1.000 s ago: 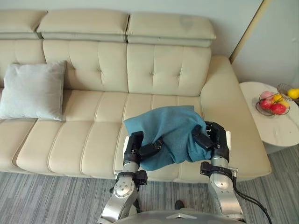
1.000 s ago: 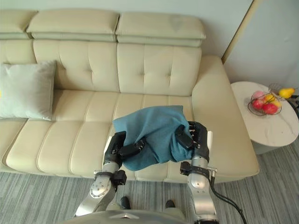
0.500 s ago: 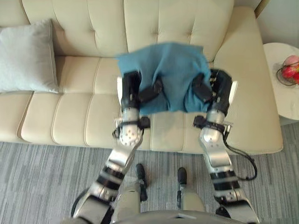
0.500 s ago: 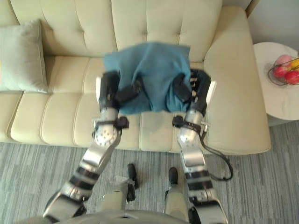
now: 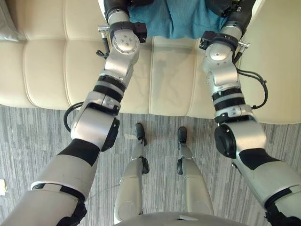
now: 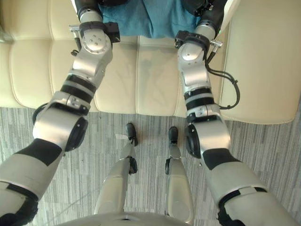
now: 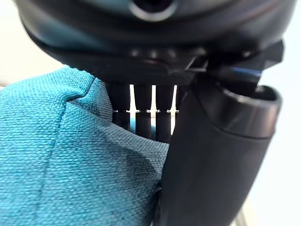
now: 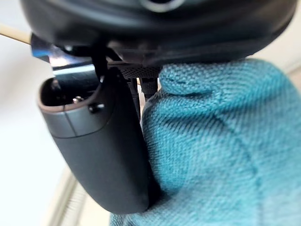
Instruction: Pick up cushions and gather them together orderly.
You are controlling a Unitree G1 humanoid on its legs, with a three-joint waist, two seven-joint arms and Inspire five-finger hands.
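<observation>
A blue cushion hangs over the sofa seat at the top edge of the left eye view, held between both hands with my arms stretched out. My left hand grips its left side. In the left wrist view the thumb presses the blue weave against the fingers behind it. My right hand grips the cushion's right side. In the right wrist view its thumb clamps the blue cloth. A corner of a grey cushion lies on the seat at far left.
The cream sofa seat runs across under my arms, with its armrest on the right. Grey striped carpet lies in front of the sofa.
The camera has tipped down toward the floor. Both hands keep hold of the blue cushion, which is still up off the seat, and my arms reach further out over the sofa.
</observation>
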